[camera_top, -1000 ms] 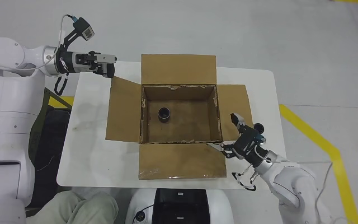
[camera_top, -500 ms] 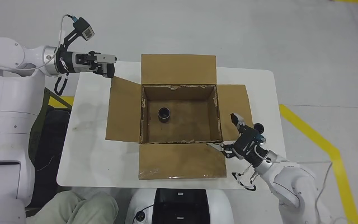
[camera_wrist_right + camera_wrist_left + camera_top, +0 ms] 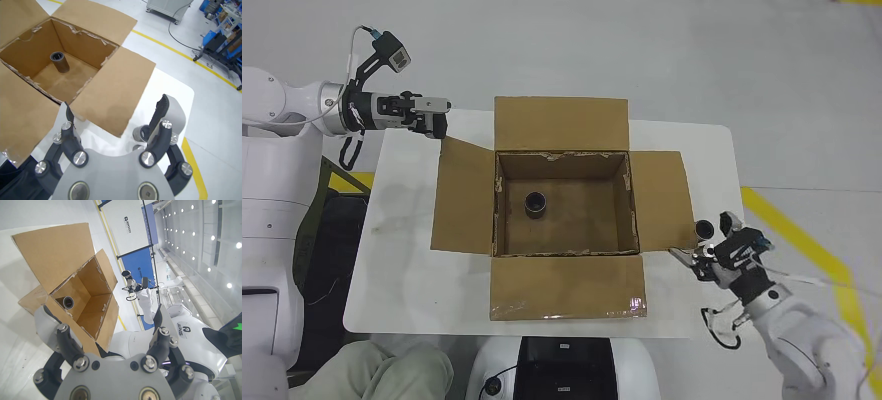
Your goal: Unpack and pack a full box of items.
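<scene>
Cylinder [image 3: 59,62] in box [image 3: 81,47], upright from right wrist, left gripper [image 3: 102,311], right gripper [image 3: 115,99] gaping empty

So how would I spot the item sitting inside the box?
Find the open cardboard box on the white table. On its floor one dark cylinder stands upright, open end up. Unlike the paler cylinder outside on the table, it is inside the box.
</scene>
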`<state>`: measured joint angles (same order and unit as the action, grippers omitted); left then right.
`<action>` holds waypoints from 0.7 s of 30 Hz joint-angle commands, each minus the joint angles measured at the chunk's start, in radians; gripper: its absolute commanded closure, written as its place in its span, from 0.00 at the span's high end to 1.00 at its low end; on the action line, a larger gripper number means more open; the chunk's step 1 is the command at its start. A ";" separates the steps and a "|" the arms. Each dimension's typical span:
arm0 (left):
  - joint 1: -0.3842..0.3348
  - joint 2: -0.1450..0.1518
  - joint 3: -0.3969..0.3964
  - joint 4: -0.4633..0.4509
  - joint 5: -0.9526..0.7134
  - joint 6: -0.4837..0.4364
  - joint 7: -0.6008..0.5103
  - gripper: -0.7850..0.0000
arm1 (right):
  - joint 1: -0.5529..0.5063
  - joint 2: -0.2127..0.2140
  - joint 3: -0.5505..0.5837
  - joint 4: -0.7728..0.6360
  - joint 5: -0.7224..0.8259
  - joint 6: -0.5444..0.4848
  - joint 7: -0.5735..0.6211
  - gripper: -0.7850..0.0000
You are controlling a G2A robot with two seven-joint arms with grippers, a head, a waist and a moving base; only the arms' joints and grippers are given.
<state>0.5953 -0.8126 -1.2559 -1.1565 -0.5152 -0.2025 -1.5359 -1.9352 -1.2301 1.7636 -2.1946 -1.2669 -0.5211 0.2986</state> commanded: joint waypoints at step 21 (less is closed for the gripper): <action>0.000 0.000 0.000 0.000 0.000 0.000 0.000 1.00 | -0.004 0.010 0.015 0.228 -0.029 0.100 0.122 1.00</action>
<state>0.5953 -0.8126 -1.2559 -1.1565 -0.5152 -0.2025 -1.5359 -1.9475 -1.2203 1.7834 -1.9822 -1.3038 -0.4235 0.4242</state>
